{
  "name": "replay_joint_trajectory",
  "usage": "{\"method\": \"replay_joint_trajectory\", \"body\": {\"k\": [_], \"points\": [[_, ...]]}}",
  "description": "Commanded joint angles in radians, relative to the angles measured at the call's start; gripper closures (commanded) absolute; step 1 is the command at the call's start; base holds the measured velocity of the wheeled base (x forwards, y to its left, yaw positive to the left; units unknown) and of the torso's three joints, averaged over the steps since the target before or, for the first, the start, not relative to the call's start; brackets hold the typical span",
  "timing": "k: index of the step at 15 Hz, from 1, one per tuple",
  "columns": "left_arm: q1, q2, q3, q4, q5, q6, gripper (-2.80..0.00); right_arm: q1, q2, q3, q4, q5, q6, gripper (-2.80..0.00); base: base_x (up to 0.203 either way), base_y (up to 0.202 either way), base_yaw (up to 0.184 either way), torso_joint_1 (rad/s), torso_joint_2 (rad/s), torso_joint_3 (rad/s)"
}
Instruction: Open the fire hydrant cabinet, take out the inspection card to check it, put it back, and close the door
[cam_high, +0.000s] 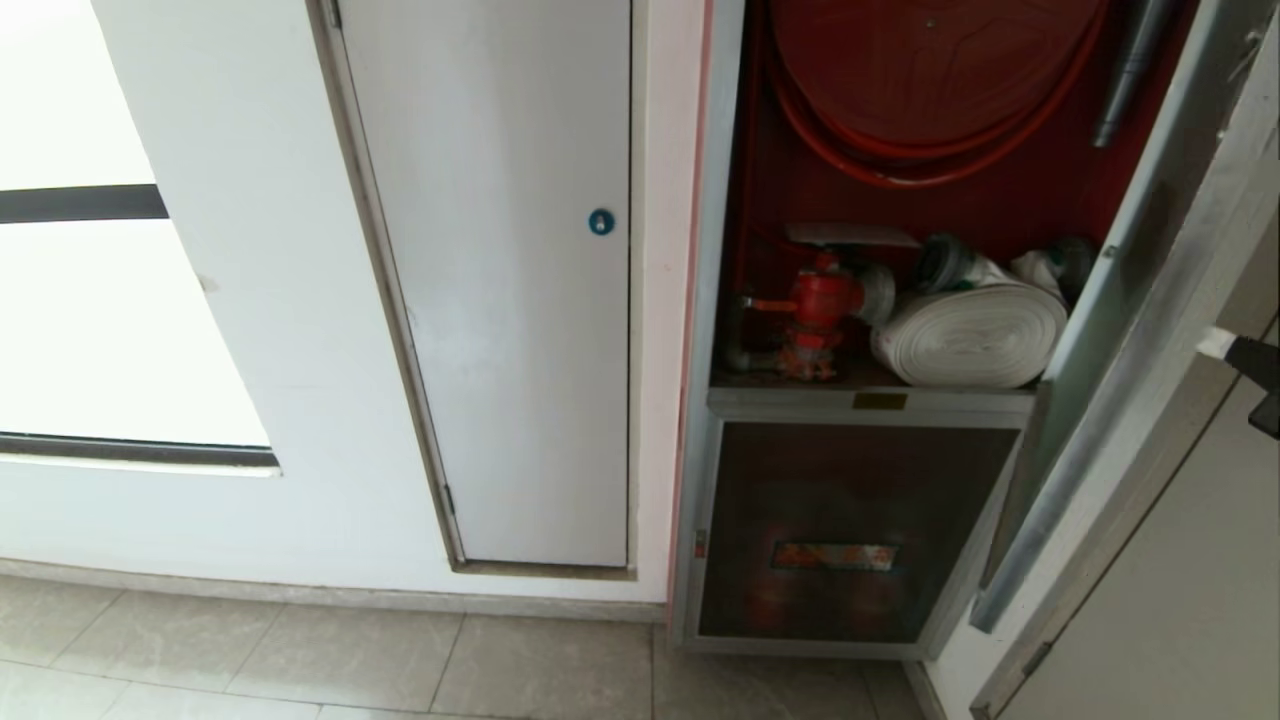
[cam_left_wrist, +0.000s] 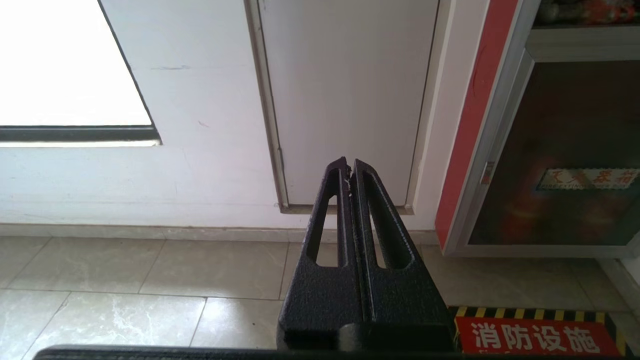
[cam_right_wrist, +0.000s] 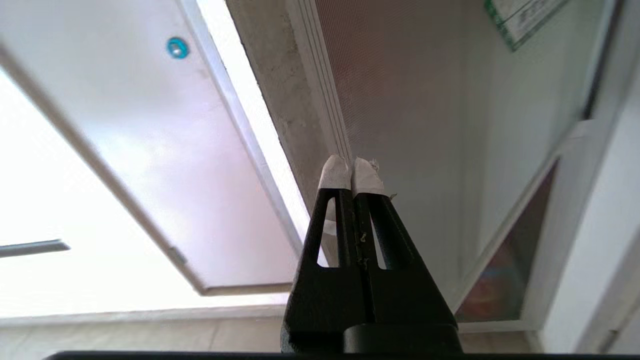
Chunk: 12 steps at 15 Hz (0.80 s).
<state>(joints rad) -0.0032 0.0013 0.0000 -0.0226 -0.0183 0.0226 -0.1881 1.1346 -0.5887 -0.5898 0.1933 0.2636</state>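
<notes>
Listing from left to right, we are finding a bright window (cam_high: 110, 320) set in the white wall, then a plain white panel door (cam_high: 510, 300) bearing a blue round lock (cam_high: 601, 222). Next we are seeing the fire hydrant cabinet (cam_high: 700, 300) standing open: a red hose reel (cam_high: 930, 70) is hanging at its top, a red valve (cam_high: 818, 310) is sitting on the shelf, and a white rolled hose (cam_high: 975, 335) is lying just beside the valve. Something flat and pale is lying above the valve; we cannot tell whether it is the inspection card. Below the shelf a smaller dark glass panel (cam_high: 850, 530) is carrying a red label (cam_high: 835, 556). The door (cam_high: 1120, 350) is swinging wide at the right. Our right gripper (cam_right_wrist: 353, 167), white-taped tips pressed together, is poking in at the far right, against the door's edge. Our left gripper (cam_left_wrist: 348, 167) is hanging low over the floor tiles (cam_left_wrist: 150, 280), its fingers pressed together on nothing.
</notes>
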Motion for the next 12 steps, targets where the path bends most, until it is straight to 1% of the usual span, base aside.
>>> {"method": "replay_joint_trajectory", "body": {"k": [1,2,6,12], "points": [[0.000,0.000,0.012,0.000,0.000,0.000,0.00,0.006,0.059,-0.040,0.005,0.070,0.012,0.00,0.000,0.000,0.000,0.000,0.00,0.000],[0.000,0.000,0.012,0.000,0.000,0.000,0.00,0.007,0.092,-0.061,0.006,0.085,0.014,0.00,0.000,0.000,0.000,0.000,0.00,0.000],[0.000,0.000,0.012,0.000,0.000,0.000,0.00,0.047,0.280,-0.214,0.007,0.132,0.025,0.00,0.000,0.000,0.000,0.000,0.00,0.000],[0.000,0.000,0.012,0.000,0.000,0.000,0.00,0.105,0.575,-0.468,0.007,0.138,0.028,0.00,0.000,0.000,0.000,0.000,0.00,0.000]]}}
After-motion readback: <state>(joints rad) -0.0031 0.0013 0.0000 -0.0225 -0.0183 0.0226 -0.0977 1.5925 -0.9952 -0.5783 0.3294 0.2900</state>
